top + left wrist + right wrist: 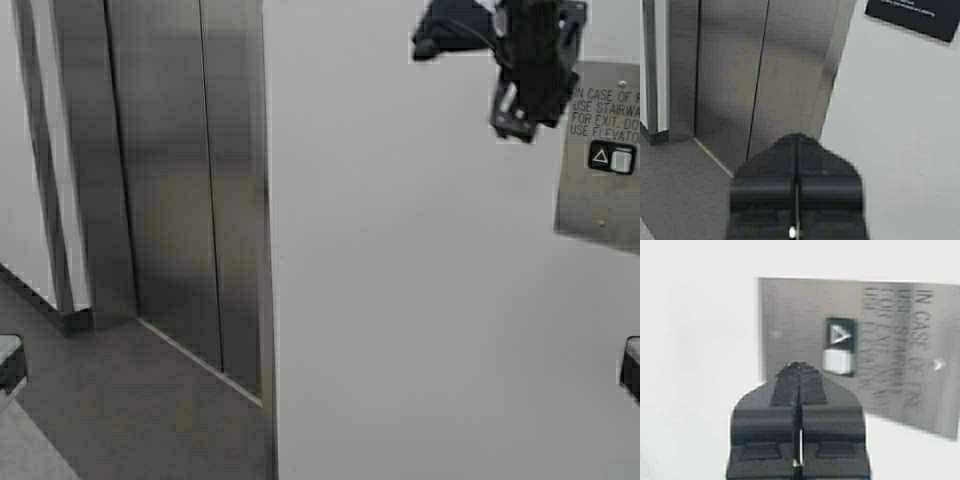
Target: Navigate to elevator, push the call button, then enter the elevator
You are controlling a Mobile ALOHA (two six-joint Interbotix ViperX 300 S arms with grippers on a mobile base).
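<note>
Gleaming steel call button point(840, 346) plate bearing engraved lettering.

My right gripper point(797, 371) is matte black plastic, its two fingers point(785, 385) wedge-shaped and tapering to a blunt, faintly ribbed tip, with a thin seam between them. Behind the tip the body widens into a blocky shoulder with recessed panels, and a small bright spot sits low in the seam. From the high camera the right arm point(535, 60) reads as a dark, angular housing with a black cable looping off it. My left gripper point(797, 142) has the same black, wedge-nosed build, central seam and bright spot.
</note>
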